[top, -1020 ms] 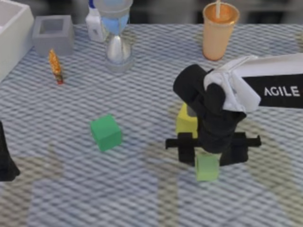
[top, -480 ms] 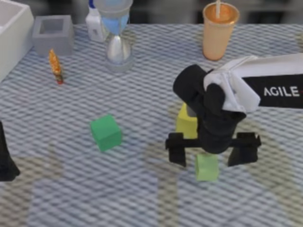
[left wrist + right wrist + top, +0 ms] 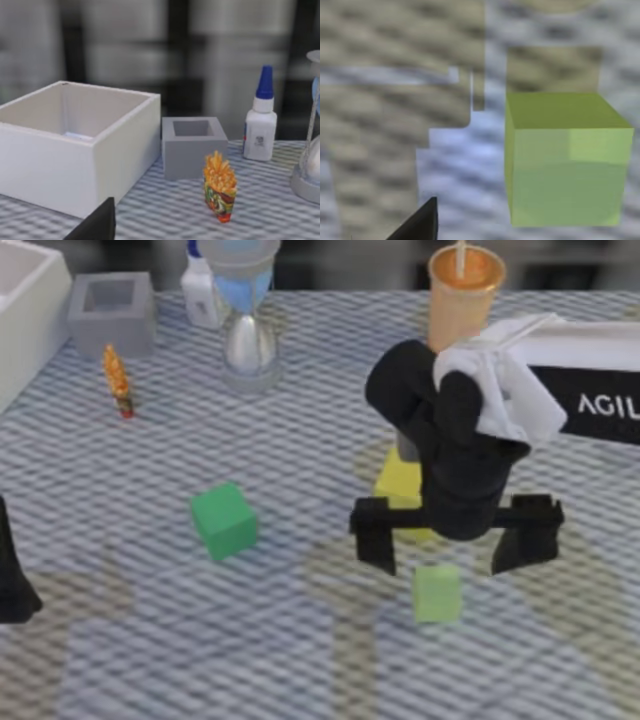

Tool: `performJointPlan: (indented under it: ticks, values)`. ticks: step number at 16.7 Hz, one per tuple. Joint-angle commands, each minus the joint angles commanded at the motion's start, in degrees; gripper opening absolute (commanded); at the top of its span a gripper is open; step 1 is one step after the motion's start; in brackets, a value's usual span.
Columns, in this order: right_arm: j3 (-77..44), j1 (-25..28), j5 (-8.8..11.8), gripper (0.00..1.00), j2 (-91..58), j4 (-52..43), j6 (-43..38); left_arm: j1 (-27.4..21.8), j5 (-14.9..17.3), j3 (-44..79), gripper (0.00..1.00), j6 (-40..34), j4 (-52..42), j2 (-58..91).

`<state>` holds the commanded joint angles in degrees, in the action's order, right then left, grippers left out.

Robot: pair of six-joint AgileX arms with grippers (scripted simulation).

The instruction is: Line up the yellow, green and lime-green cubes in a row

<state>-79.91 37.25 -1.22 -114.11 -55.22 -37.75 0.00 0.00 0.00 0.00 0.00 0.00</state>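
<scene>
Nearest the front edge of the surface (image 3: 150, 660), the lime-green cube (image 3: 437, 592) sits alone on the patterned cloth, touching nothing. Directly above and slightly behind it hangs the right claw (image 3: 455, 540), fingers spread wide and holding nothing; in the right wrist view the cube fills 1 side of the frame with only a dark finger tip at the edge, well clear of it. At the far left edge, about level with this cube, the left claw (image 3: 12, 575) is parked, and I cannot tell whether it is spread or pressed together.

A step farther back, the green cube (image 3: 224, 520) rests toward the left, well apart from the other 2. The yellow cube (image 3: 402, 480) sits just behind the right claw, partly hidden by the wrist.

So the 3 cubes do not yet form a tidy row. The main risk, as I judge it, is the yellow cube's closeness: a spread finger or the bulky wrist could clip it on any low sideways move and skew it. Reaching for the hidden yellow cube blind could also nudge the lime-green one.

Farthest back stand the grey hollow block (image 3: 110, 310), hourglass (image 3: 243, 315) and orange cup (image 3: 462, 305).
</scene>
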Motion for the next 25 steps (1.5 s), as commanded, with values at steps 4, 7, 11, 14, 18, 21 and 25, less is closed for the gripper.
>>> performJointPlan:
  ticks: [4, 7, 11, 14, 18, 21, 25]
  values:
    - [-2.9, 0.3, 0.0, 1.0, 2.6, -4.8, 0.2, 0.0, 0.0, 0.0, 1.0, 0.0, 0.0, 0.0]
    - [-2.8, 0.0, 0.0, 1.0, 2.4, -4.6, 0.2, 0.0, 0.0, 0.0, 1.0, 0.0, 0.0, 0.0]
    - [0.3, 0.6, 0.1, 1.0, 5.8, -2.6, 1.6, -1.1, 0.2, 3.4, 1.0, 1.3, -2.3, 3.5]
    - [7.3, 1.0, 0.4, 1.0, 14.5, 2.0, 4.6, -3.3, 0.3, 11.6, 1.0, 4.4, -7.6, 12.5]
    - [21.8, -0.5, 0.9, 1.0, 33.8, 11.3, 10.5, -7.3, 0.3, 27.3, 1.0, 10.4, -17.9, 32.6]
    - [34.8, -3.7, 1.5, 1.0, 51.1, 19.6, 15.8, -10.8, 0.2, 40.6, 1.0, 15.6, -27.1, 51.6]
    - [52.3, -11.1, 2.0, 1.0, 74.5, 31.1, 23.2, -15.4, 0.1, 58.2, 1.0, 22.6, -39.6, 76.1]
